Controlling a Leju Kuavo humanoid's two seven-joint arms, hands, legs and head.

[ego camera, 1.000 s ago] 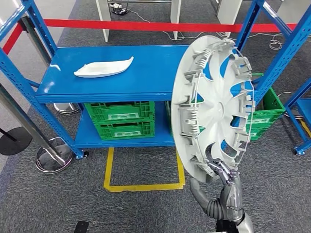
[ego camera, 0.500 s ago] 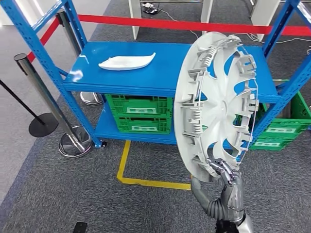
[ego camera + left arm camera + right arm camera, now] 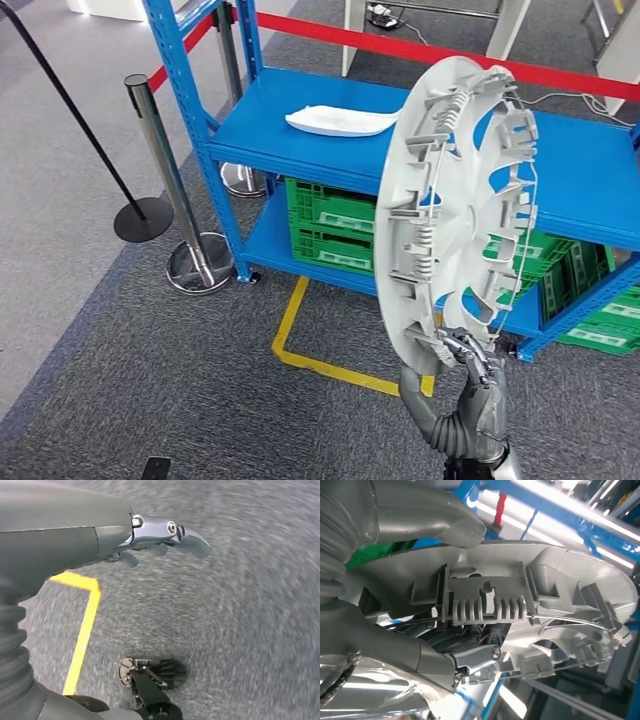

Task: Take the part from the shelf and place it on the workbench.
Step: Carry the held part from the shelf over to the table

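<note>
- Hubcap (image 3: 456, 215) stood upright, gripped at its lower rim by the right hand (image 3: 472, 375); the left hand (image 3: 166, 535) hung over carpet, fingers apart, holding nothing.
- Whole view had swung right to left since a second before: the robot was turning away, the part already lifted.
- Shelf (image 3: 573, 175) edge lay close behind; open carpet (image 3: 113, 340) leftward.
</note>
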